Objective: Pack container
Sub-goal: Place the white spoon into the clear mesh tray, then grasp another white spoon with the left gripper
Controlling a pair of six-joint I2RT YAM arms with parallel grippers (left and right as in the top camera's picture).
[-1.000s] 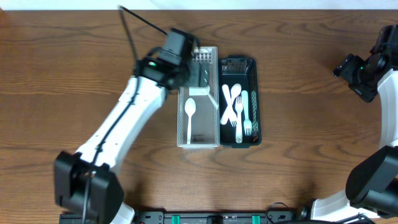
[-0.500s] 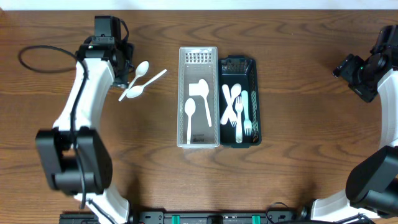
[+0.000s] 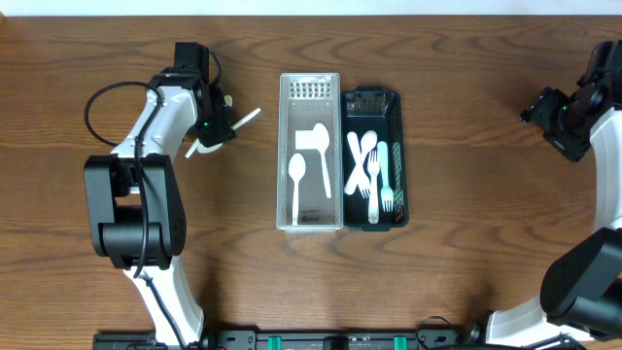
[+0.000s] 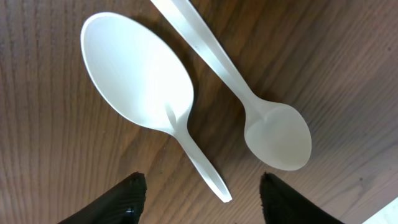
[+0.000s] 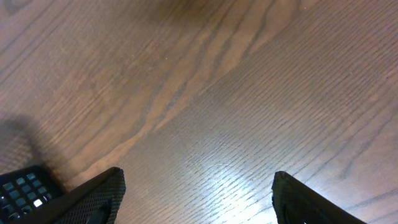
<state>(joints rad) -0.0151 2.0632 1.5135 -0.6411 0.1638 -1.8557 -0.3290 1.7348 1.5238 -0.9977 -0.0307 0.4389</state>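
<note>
At the far left, the left gripper (image 3: 212, 126) now hangs over the two loose spoons on the table (image 3: 466, 272), a little left of the containers. A second ago it was over the clear container (image 3: 311, 219). Half a second ago it had swung out wide, leaving both spoons in plain sight. So one delivery is finished and the arm has come back for the next piece.

The left wrist view shows its jaws spread and empty. The dark fingertips (image 4: 127, 199) stand either side of the handle end of the large spoon (image 4: 137, 78), which lies flat on the wood. The smaller spoon (image 4: 278, 142) lies just beside it, its handle running past the large bowl. Whether the two touch is hard to tell from here.

Next right, the clear container holds two white spoons (image 3: 297, 173), the second one set down since the arm was there. Against its right wall sits the black tray (image 3: 394, 97) with its white and pale green cutlery (image 3: 369, 165), unchanged.

Far right, the right gripper (image 5: 199, 199) stays parked well apart from everything, jaws wide over bare wood with nothing between them.

By my reading the spoons are about half packed, with two in and two left. The large spoon looks like the next pick, and the delicate part will be closing on its thin handle where it lies flat on the table.
</note>
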